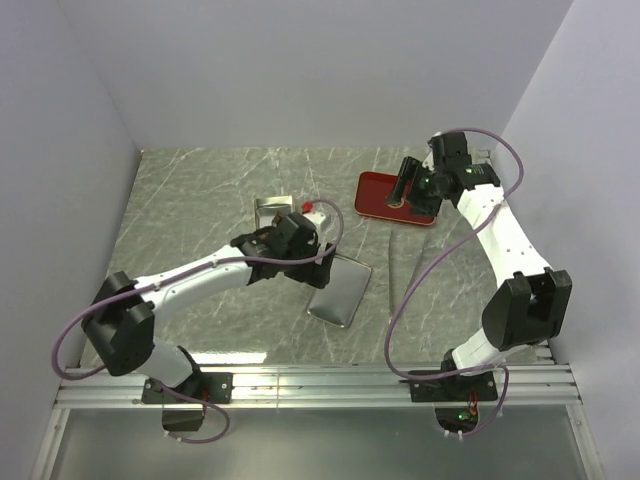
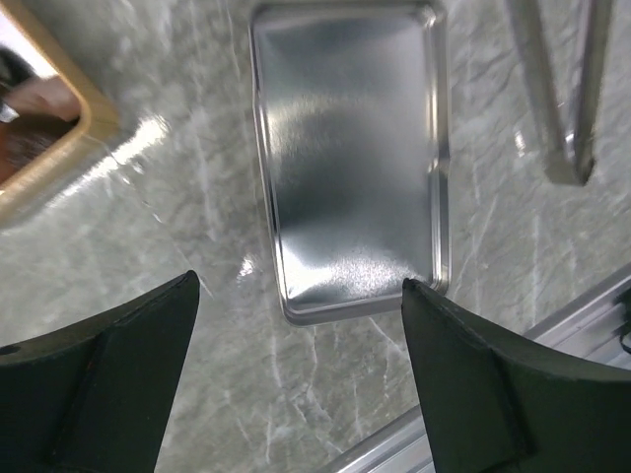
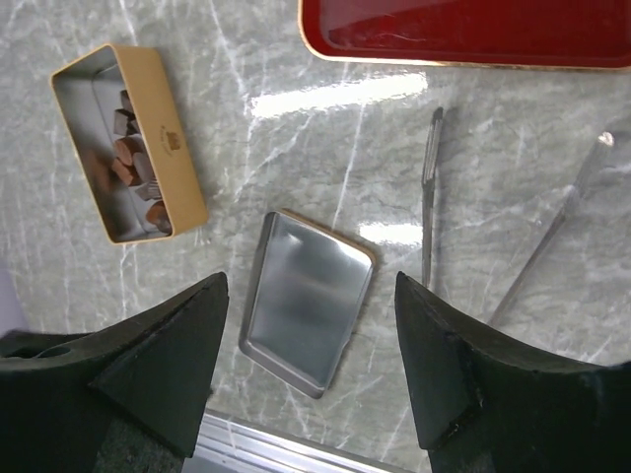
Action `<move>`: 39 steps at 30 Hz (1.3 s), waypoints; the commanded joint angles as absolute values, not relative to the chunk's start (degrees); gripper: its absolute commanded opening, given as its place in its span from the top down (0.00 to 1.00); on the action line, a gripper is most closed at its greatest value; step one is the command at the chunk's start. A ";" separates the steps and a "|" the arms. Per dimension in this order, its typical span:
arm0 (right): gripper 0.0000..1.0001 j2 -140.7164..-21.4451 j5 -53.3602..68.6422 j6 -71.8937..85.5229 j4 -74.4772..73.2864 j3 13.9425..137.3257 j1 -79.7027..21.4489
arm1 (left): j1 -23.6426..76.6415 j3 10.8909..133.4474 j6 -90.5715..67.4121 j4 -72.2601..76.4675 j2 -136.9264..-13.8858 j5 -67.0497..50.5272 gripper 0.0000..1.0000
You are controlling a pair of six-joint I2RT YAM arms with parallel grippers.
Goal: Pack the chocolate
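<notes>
Looks down on a grey marbled counter (image 1: 200, 190) with two robot arms reaching in from the near edge. Left of centre, an open gold tin (image 3: 128, 143), long and narrow, partly hidden under the left arm in the overhead view. Inside that tin, the chocolate (image 3: 133, 163): a handful of small dark and reddish-brown lumps, bunched along one long wall, the rest of the silvery floor bare. Just beside the tin but not touching it, a silvery lid (image 2: 350, 158) lying flat, hollow side up, corners rounded. Above one end of the lid, the left pincer (image 2: 301, 384), dark fingers spread wide, holding nothing. Toward the far right, a red tray (image 1: 380, 195) with a thin gold rim, well apart from the tin. Over the tray in the overhead view, the right pincer (image 3: 311, 365), likewise spread wide and holding nothing. Between lid and tray, a slim pair of metal tongs (image 3: 429, 192) lying flat on the counter, touching neither.
</notes>
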State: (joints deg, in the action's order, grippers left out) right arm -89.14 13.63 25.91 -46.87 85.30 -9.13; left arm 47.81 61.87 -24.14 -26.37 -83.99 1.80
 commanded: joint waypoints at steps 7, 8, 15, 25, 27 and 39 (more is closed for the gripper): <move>0.26 -84.82 19.15 26.19 -40.96 82.71 -7.30 | 51.33 58.54 -28.83 -20.92 -91.83 3.69 0.12; 0.27 -84.55 19.25 26.19 -40.78 82.36 -7.21 | 51.50 58.27 -29.09 -20.57 -92.37 4.56 0.12; 0.28 -82.01 21.88 27.95 -37.18 78.75 -6.77 | 52.21 55.90 -29.97 -18.11 -94.04 7.20 0.18; 0.29 -77.61 21.10 28.39 -36.30 74.45 -6.68 | 52.21 55.99 -28.57 -19.16 -97.56 9.67 0.43; 0.29 -77.35 21.01 28.56 -36.04 74.27 -6.68 | 52.21 56.25 -28.48 -19.68 -98.17 10.11 0.49; 0.30 -77.78 21.18 29.09 -35.42 74.00 -6.59 | 52.29 56.78 -27.34 -21.79 -101.51 9.23 0.84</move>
